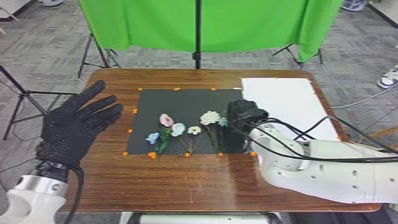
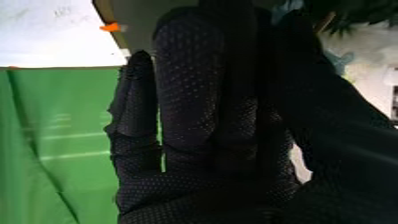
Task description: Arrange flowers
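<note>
On the black mat lie a pink flower, a light blue flower, a blue flower, a small cream flower and a large white flower. A pale blue-green bloom is beside my right hand, low over the mat's right part. In the right wrist view, my right hand has straight fingers with the thumb close alongside; pale blue petals show by their tips, partly hidden. My left hand is open above the table's left edge, away from the flowers.
A white sheet lies on the brown table, right of the mat. Orange markers line the mat's edges. Black cables run along my right arm. A green curtain hangs behind the table.
</note>
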`<state>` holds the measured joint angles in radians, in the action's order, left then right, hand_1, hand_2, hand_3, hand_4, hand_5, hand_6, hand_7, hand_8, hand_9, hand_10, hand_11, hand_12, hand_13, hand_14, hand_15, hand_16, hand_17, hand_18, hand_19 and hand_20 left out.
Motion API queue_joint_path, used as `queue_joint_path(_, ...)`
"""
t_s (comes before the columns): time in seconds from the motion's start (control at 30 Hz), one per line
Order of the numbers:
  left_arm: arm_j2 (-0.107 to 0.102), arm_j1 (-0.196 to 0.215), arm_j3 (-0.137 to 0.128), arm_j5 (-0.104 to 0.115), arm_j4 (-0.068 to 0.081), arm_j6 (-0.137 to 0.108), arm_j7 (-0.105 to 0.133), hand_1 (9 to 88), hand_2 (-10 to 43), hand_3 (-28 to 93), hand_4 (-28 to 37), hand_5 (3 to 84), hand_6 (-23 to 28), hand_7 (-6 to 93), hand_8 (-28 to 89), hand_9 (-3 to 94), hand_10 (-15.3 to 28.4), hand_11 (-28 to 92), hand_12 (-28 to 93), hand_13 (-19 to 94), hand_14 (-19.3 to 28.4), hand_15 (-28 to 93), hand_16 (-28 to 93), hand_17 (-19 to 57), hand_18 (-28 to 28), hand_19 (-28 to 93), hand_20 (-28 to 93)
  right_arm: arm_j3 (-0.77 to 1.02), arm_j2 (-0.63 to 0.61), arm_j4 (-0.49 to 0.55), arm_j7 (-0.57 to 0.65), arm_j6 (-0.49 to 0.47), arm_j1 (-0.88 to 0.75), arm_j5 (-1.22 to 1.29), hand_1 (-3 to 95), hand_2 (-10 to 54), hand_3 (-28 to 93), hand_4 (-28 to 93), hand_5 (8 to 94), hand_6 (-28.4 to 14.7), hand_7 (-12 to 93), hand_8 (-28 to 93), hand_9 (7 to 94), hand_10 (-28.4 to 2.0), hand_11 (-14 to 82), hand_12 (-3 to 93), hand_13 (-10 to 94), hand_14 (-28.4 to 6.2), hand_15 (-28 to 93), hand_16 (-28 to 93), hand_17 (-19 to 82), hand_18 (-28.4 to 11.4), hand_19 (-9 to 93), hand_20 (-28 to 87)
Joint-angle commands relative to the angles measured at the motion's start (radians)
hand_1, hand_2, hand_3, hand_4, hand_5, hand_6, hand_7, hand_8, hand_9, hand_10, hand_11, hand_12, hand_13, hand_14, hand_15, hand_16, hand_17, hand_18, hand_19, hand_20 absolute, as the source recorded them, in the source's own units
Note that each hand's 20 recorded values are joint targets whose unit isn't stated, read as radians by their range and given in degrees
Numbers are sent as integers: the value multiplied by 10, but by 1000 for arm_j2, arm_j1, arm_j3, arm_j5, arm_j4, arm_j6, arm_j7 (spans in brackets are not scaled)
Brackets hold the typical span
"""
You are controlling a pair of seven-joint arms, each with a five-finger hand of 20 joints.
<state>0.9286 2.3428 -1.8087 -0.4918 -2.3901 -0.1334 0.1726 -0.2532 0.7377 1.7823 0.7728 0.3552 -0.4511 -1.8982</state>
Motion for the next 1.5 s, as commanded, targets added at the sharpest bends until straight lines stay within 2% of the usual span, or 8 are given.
queue_joint_path(0.03, 7, 20, -2, -3, 3, -1, 10, 233, 77, 766, -249, 333, 82, 164, -107, 315, 210, 254, 107, 241, 284, 449, -74, -46, 284, 519, 389, 13, -4, 14, 4, -46, 7, -20, 452, -95, 697, -283, 777, 24, 148, -2, 861, -84, 208, 214, 804, -41, 579, 200, 357, -181, 886, 174)
queue_joint_path(0.47, 15, 51, -14, -2, -9, -15, 26, 234, 77, 766, -250, 334, 82, 163, -107, 315, 210, 254, 107, 242, 283, 448, -75, -46, 284, 519, 388, 209, -99, 104, -2, -225, -58, -5, 397, -95, 744, -283, 725, 20, 147, -107, 824, -101, 239, 169, 784, -55, 596, 191, 356, -193, 890, 162)
queue_joint_path(0.7, 15, 56, -9, -3, -10, -18, 39, 234, 77, 765, -248, 334, 83, 163, -107, 315, 211, 254, 107, 242, 283, 448, -74, -46, 284, 519, 388, 237, -103, 110, -16, -255, -63, 29, 398, -95, 724, -283, 706, 14, 149, -119, 814, -103, 241, 168, 775, -61, 603, 188, 352, -198, 891, 162)
queue_joint_path(0.9, 18, 82, -19, -1, -18, -30, 60, 234, 77, 765, -246, 334, 82, 164, -108, 315, 210, 253, 108, 242, 283, 448, -74, -46, 284, 519, 388, 532, -144, 141, -81, -293, -247, 156, 371, -95, 709, -283, 676, 4, 144, -118, 779, -111, 235, 164, 736, -79, 592, 174, 325, -211, 852, 147)
queue_joint_path(1.03, 19, 91, -18, 1, -17, -35, 70, 233, 76, 764, -248, 334, 82, 163, -107, 315, 210, 253, 108, 242, 284, 447, -74, -46, 284, 519, 388, 711, -168, 150, -122, -262, -376, 254, 349, -95, 747, -282, 647, 2, 147, -120, 735, -115, 221, 154, 687, -97, 557, 150, 250, -207, 768, 124)
queue_joint_path(1.23, 15, 97, -11, 7, -12, -48, 89, 227, 77, 761, -253, 333, 81, 161, -107, 315, 209, 251, 107, 241, 283, 447, -73, -46, 284, 517, 386, 889, -209, 132, -328, -67, -541, 571, 312, -72, 774, -283, 590, 5, 157, -126, 651, -122, 188, 140, 592, -122, 457, 117, 154, -209, 638, 100)
queue_joint_path(1.3, 17, 91, -7, 7, -9, -48, 85, 225, 77, 761, -255, 333, 80, 160, -107, 314, 209, 249, 107, 241, 283, 446, -73, -50, 284, 506, 379, 929, -218, 126, -385, -27, -583, 671, 304, -67, 778, -283, 577, 8, 161, -130, 629, -121, 182, 139, 568, -128, 436, 115, 134, -204, 607, 98)
queue_joint_path(1.5, 13, 83, -3, 6, -2, -46, 76, 220, 77, 762, -263, 332, 76, 161, -108, 313, 208, 247, 108, 241, 283, 444, -73, -54, 284, 498, 364, 1029, -257, 95, -536, -26, -683, 865, 290, -64, 782, -283, 550, 14, 169, -137, 594, -124, 171, 135, 518, -134, 411, 117, 107, -205, 580, 111)
